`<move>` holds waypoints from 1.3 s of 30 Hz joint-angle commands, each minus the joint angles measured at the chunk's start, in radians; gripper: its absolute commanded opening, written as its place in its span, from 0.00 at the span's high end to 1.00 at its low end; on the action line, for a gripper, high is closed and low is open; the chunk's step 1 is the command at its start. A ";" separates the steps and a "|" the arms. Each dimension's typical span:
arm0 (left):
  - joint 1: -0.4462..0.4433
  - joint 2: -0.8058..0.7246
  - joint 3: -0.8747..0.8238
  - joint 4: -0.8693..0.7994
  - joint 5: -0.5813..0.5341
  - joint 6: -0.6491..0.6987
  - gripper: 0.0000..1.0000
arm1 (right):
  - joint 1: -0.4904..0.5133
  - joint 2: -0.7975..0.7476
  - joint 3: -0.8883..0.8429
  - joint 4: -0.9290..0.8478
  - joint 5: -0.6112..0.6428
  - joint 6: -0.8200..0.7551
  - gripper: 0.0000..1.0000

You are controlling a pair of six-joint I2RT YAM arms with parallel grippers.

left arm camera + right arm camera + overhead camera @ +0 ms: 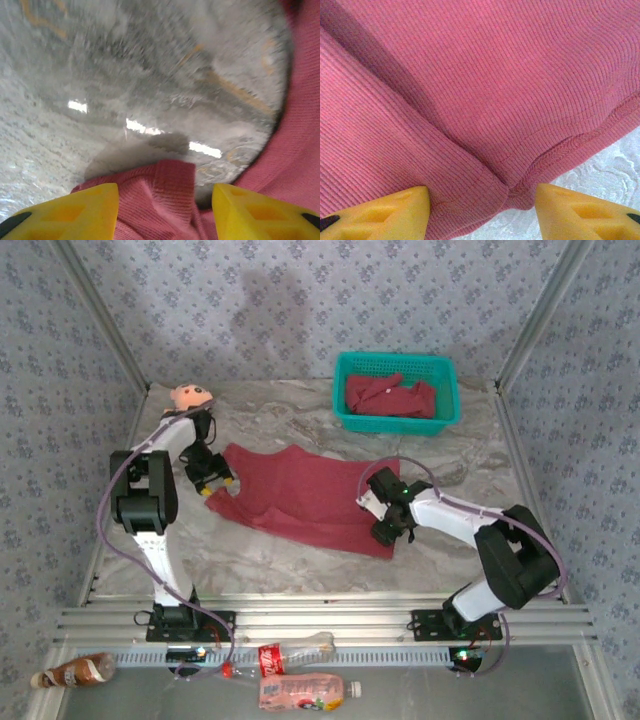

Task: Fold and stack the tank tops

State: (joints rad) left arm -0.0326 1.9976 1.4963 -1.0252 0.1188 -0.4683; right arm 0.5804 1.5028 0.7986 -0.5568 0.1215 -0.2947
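Yellow wedge-shaped fingertips (75,212) of the left gripper (165,207) stand apart, released. The ribbed strap end of a dark red cloth tank top (300,498) lies loose between them, and the blurred view does not show whether it touches either one. Past those fingers is the bare grey marbled table (125,75), and more of the same cloth curves round beside one finger.

At the other end, the right gripper (482,210) also has its yellow fingers (390,212) spread, clamped on nothing. A soft fold of the shirt and its stitched hem sit between them, with a sliver of table just beyond the hem.

In the top view, the tank top lies spread flat on the table between the two grippers. Its long axis runs on a slant, from the strap end at the left fingers, farther back, to the hem at the right fingers, nearer the arm bases. The straps point toward the left fingers and the hem toward the right ones.

A second dark red tank top (390,395) lies crumpled inside a teal plastic mesh basket (452,390), well beyond the right fingers at the far side of the table. A small pink plush doll (190,397) sits beyond the left fingers, close to that arm. Three plastic bottles (300,692) lie past the table's near edge, in front of the arm bases and well apart from both pairs of fingers.
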 commanded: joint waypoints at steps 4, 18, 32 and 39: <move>-0.009 -0.121 0.000 -0.059 -0.034 0.014 0.40 | -0.022 0.014 0.056 -0.072 0.045 0.047 0.41; -0.123 -0.097 -0.213 0.082 0.060 0.074 0.55 | 0.011 -0.017 0.012 -0.021 -0.004 0.005 0.41; -0.073 -0.256 -0.441 0.040 -0.066 0.025 0.39 | 0.055 0.027 -0.059 -0.099 0.093 -0.054 0.41; -0.109 -0.385 -0.377 -0.041 -0.035 -0.009 0.36 | 0.042 -0.124 0.024 -0.142 -0.031 -0.024 0.37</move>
State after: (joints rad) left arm -0.1211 1.6672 1.0527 -1.0012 0.0921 -0.4545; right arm 0.6365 1.4448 0.7822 -0.6361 0.1524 -0.3256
